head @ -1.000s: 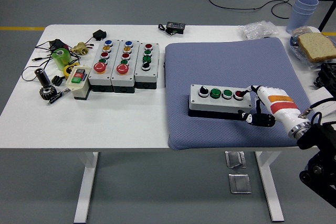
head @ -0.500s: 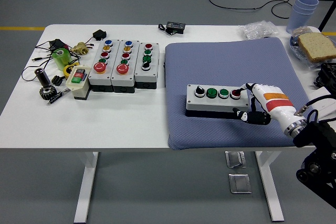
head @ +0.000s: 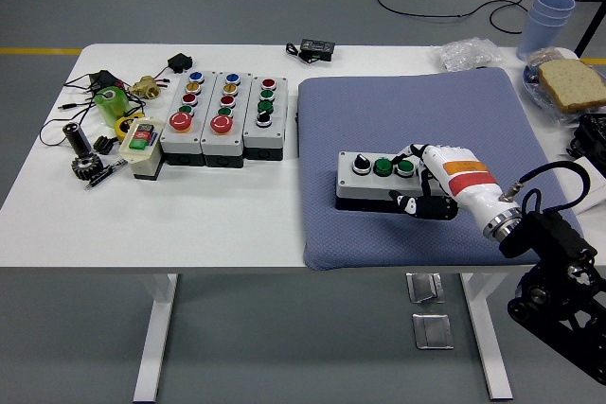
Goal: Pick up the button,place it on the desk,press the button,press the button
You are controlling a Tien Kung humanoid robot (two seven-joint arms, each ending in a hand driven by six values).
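**Pressing time at the button box**

Working over the white table (head: 237,224), I've got the blue mat (head: 417,120) spread across its right half, and the button box (head: 365,188) sits flat on that mat, so the placing looks done and the pressing step is the one in hand. My right hand (head: 426,182) lies over the box's right end, fingers (head: 409,203) curled down around that end and thumb low against the front wall; it covers whatever button is there. Whether a fingertip is bearing on a button, I cannot tell. Showing beside my hand: two green buttons (head: 383,167) and a black knob (head: 361,166). Next, I reckon, one fingertip straight down on a cap, without shoving the box sideways.
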